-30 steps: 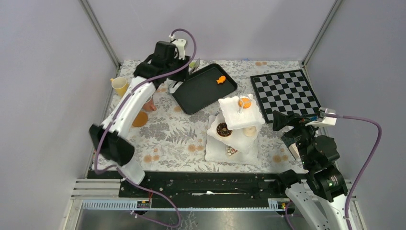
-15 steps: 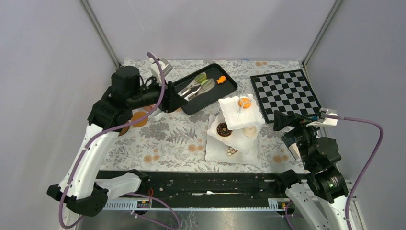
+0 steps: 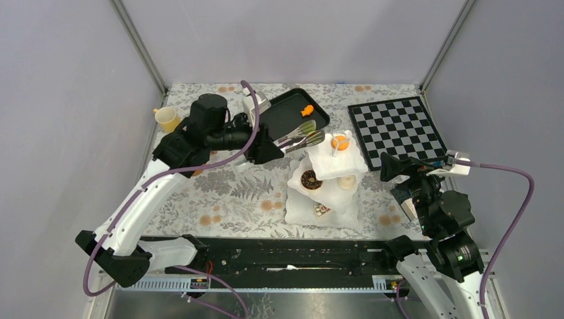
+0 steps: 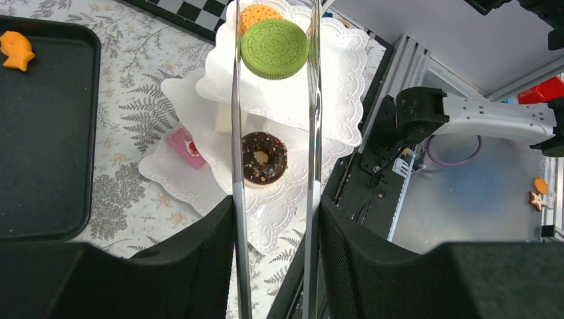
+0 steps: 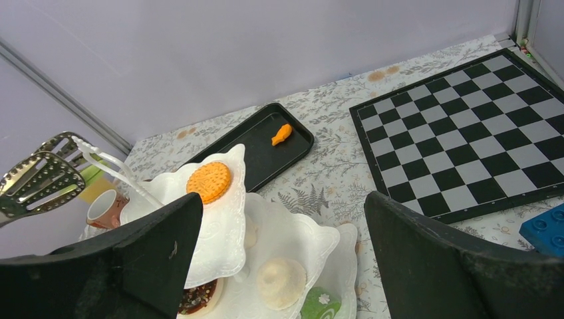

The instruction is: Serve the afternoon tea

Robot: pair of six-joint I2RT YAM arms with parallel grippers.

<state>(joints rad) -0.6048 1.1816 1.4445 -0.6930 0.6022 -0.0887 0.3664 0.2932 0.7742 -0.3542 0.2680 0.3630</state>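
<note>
Green macaron (image 4: pixel 275 48) is pinched between the two tips of the silver tongs (image 4: pixel 237 133), over the top tier of the white three-tier stand (image 4: pixel 342 83). Can't tell from the wrist view whether it touches the tier or hangs just above it. An orange round cookie (image 4: pixel 258 13) lies on that tier, right beside the macaron at its 12 o'clock.

Tongs are squeezed partway, arms near parallel, gripping only the macaron. Left gripper (image 4: pixel 275 222) is clamped across both tong arms, one finger on each side.

Lower tiers: chocolate donut (image 4: pixel 264 157) on the middle one, pink cake slice (image 4: pixel 181 147) on the bottom.

Overhead view, taken from the stand:
- black tray (image 3: pixel 282 109) at 11 o'clock, with an orange fish-shaped cookie (image 3: pixel 306 110) on it
- chessboard (image 3: pixel 397 126) at 2 o'clock
- yellow cup (image 3: pixel 166 118) at 10 o'clock, well apart, by the left wall
- right gripper (image 5: pixel 279 212) at 3 o'clock, near the stand, fingers spread wide with nothing between them and touching nothing
</note>
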